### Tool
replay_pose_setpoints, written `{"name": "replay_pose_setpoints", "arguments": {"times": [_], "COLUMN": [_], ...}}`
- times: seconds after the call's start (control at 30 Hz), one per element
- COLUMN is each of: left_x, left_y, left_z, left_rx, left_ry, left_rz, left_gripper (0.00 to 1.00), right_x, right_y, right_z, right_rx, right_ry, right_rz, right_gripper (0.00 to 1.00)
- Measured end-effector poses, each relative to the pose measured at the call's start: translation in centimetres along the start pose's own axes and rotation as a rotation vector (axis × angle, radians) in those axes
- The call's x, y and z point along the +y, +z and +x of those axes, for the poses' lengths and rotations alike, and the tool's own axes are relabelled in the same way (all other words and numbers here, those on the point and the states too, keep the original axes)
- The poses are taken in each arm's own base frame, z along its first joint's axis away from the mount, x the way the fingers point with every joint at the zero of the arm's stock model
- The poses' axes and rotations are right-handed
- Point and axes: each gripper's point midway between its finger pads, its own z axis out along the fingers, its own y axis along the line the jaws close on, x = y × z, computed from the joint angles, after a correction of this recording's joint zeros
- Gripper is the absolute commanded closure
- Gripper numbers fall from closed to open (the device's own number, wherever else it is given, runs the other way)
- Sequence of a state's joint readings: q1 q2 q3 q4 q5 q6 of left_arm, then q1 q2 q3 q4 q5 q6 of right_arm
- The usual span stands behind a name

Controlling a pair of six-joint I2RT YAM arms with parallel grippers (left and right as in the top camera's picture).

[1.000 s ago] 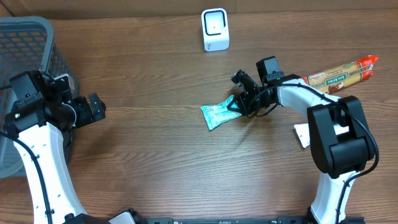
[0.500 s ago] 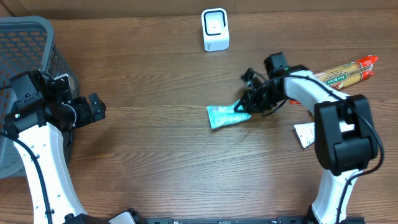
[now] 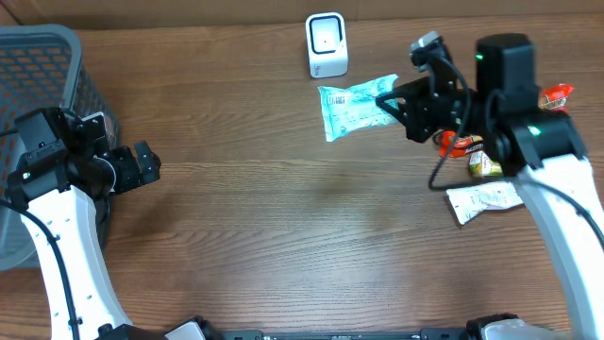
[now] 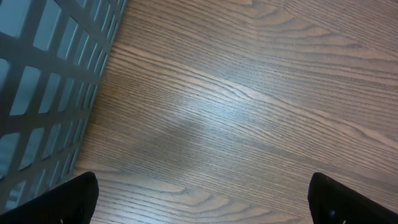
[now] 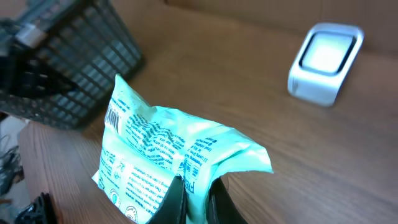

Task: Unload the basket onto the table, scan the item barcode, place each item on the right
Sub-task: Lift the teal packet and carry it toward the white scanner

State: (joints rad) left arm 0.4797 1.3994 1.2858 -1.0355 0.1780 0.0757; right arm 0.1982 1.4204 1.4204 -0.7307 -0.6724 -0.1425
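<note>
In right wrist view, barcode on pouch

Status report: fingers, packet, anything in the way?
Right fingers shut on teal plastic packet, held near white box-shaped scanner. Left fingers open, empty. Nothing between packet and scanner.

The worktop is brown wood, with dark and light lines running from side to side across it. Along its far edge runs a plain, lighter brown board, flat and smooth. The light is soft and even, and it leaves a pale shiny patch on the wood
</note>
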Motion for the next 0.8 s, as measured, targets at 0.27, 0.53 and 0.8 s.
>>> {"name": "replay_pose_setpoints", "arguments": {"times": [0.27, 0.53, 0.8], "left_x": [0.0, 0.0, 0.0], "left_y": [0.0, 0.0, 0.0], "left_z": [0.0, 0.0, 0.0], "left_rx": [0.000, 0.000, 0.000], "left_ry": [0.000, 0.000, 0.000], "left_rz": [0.000, 0.000, 0.000], "left_gripper": [0.01, 0.00, 0.01], "right_x": [-0.1, -1.2, -3.4], "right_y": [-0.7, -0.7, -0.4], "right_z": [0.3, 0.5, -1.9], "right_rx": [0.010, 0.020, -0.056], "right_ry": [0.006, 0.009, -0.070], "right_rz": [0.036, 0.104, 0.302], "right_gripper": [0.96, 0.96, 0.96]}}
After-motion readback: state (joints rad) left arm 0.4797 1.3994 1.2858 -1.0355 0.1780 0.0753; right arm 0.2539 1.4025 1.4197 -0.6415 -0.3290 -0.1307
